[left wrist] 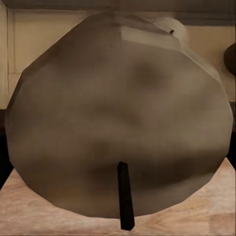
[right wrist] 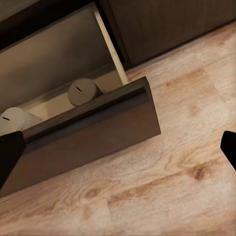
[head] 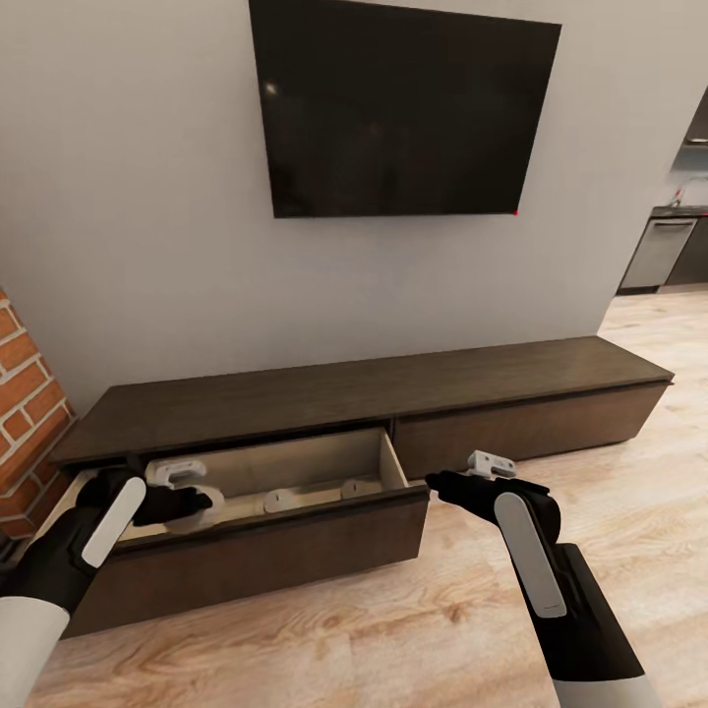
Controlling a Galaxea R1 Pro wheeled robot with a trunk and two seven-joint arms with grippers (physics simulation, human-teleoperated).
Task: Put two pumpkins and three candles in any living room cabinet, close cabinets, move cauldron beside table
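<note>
In the open drawer [head: 295, 536] of the cabinet [head: 393, 388], near its left end, a candle [left wrist: 118, 113] sits right up against the left gripper [head: 184, 489]. The left wrist view sees it very close: a stubby tan cylinder with a thin dark wick [left wrist: 125, 201]. Whether the jaws are closed on it or merely around it cannot be told.

It looks light, stiff and smooth, so probably a little slippery. A hold across the round side, low on the body, would likely suit better than the flat top or the frail wick.

Two more candles [head: 280, 500] [head: 354, 487] stand along the drawer's front edge, towards its right end, slightly apart.

The right gripper [head: 489, 462] hangs over the wood floor [head: 413, 629] just off the drawer's right front corner, jaws spread wide and empty.
</note>
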